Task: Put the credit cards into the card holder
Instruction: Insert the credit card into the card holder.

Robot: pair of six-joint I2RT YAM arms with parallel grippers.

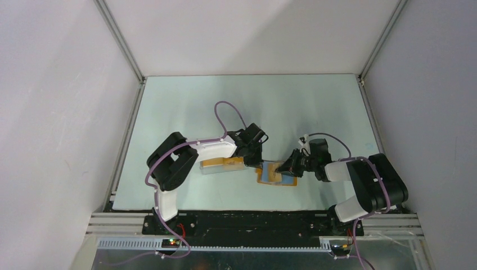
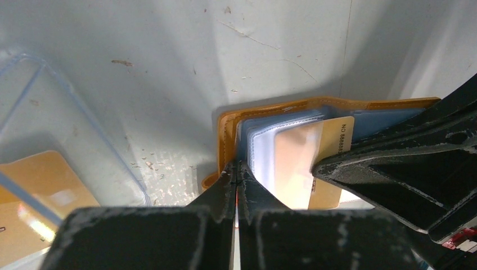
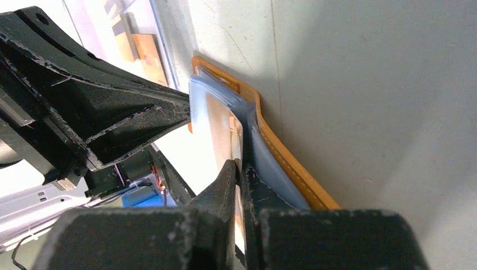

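**Q:** Pale green table mat inside white walls. Where does your card holder sit on it?

**A:** Entry: the card holder lies opened on the mat between your two arms. It is closer to the mat's near edge than to the back wall. A wide stretch of mat runs beyond it toward the back wall, with far less on its near side.

**Q:** What bounds it on the left?

**A:** A clear box lies just left of the card holder, separated from it by a strip of mat. Loose cards lie inside the box. Your left gripper has its fingertips pressed together, with the tips at the card holder's orange stitched left edge. Whether that edge is caught between them, I cannot tell.

**Q:** And the right?

**A:** Your right gripper comes in from the card holder's right, pinching a credit card by its edge. The card sits partway inside a clear sleeve above the blue-grey pockets. Its printed end shows outside the sleeve mouth.

**Q:** How much room do you have?

**A:** It is tight. Both grippers are close together over the card holder and are not touching. The right fingers are just beside the sleeve mouth, and the left tips are at the opposite edge of the same stack of sleeves.
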